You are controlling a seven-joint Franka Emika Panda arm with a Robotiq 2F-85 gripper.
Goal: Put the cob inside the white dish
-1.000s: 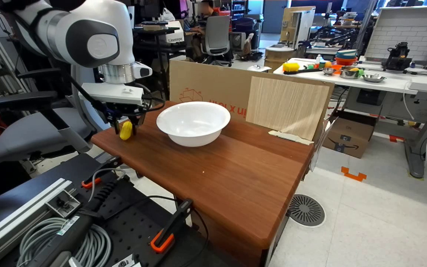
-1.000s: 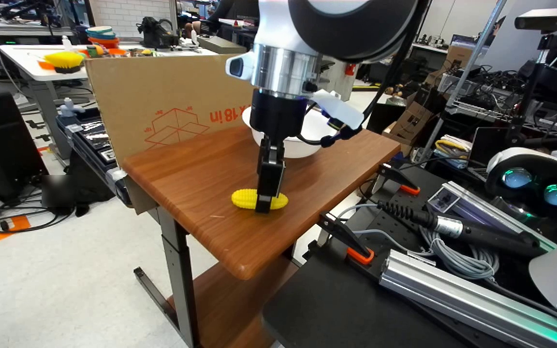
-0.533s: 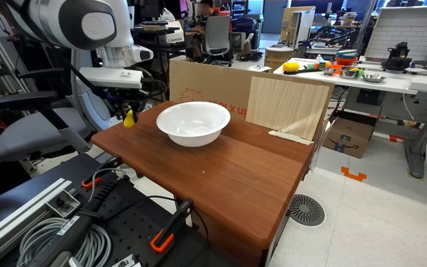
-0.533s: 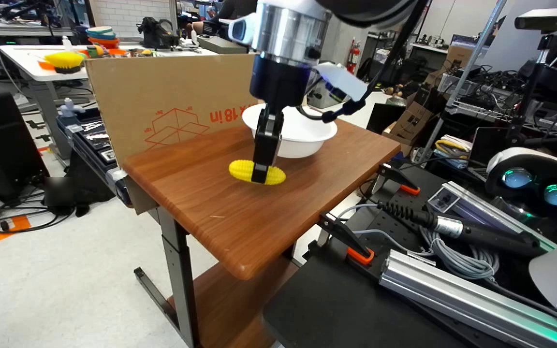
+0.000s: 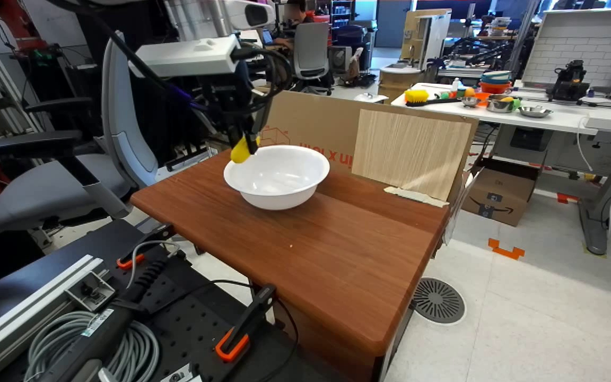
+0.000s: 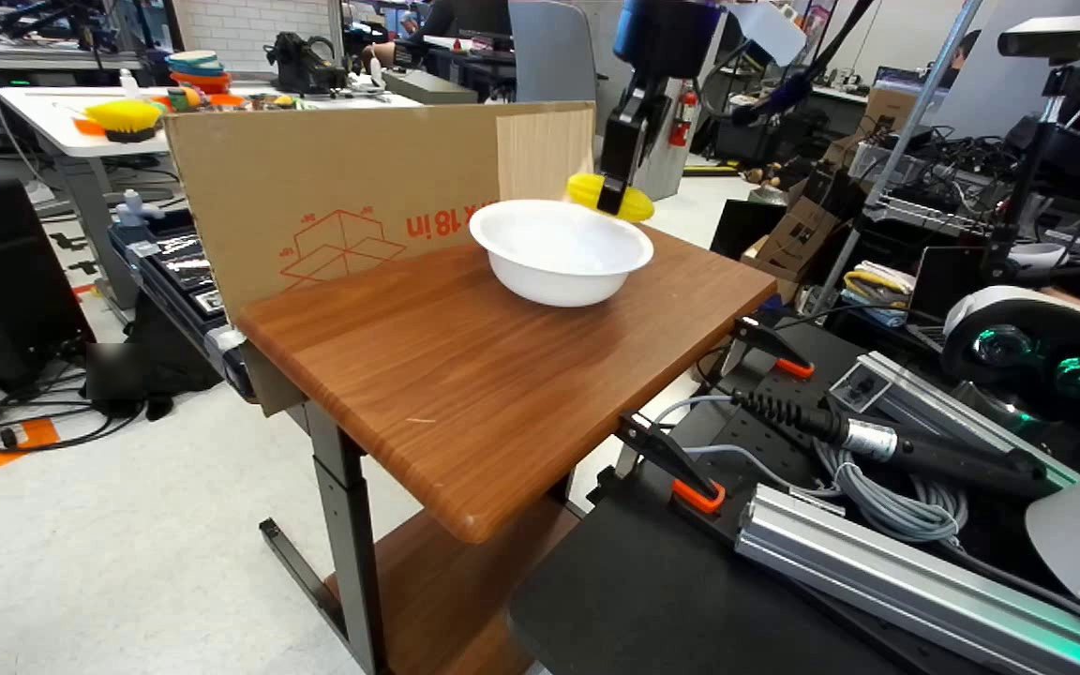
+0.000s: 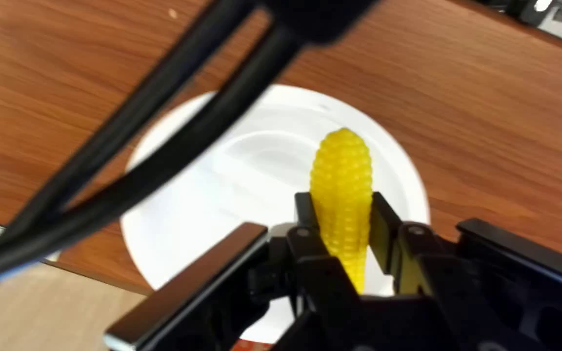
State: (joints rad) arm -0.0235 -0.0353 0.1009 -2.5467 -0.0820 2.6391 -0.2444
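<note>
Brown table [image 5: 326,254] bears white dish [image 6: 561,283]; near it, pincer [image 7: 340,207] holds cob [image 7: 343,165] aloft.

My hand [image 7: 342,209] and the cob [image 7: 343,178] it grips are higher above the worktop [image 6: 465,366] than a second ago and now close to the rim of the white dish [image 6: 563,286], which, no longer partly covered by me, shows whole in an exterior view.

We hold our wrist [image 5: 199,18] high at the top of an exterior view; beneath it our gripper [image 7: 341,207] points downward at a lean, its two fingers [image 7: 383,231] facing each other in a clasp, narrowly apart.
</note>
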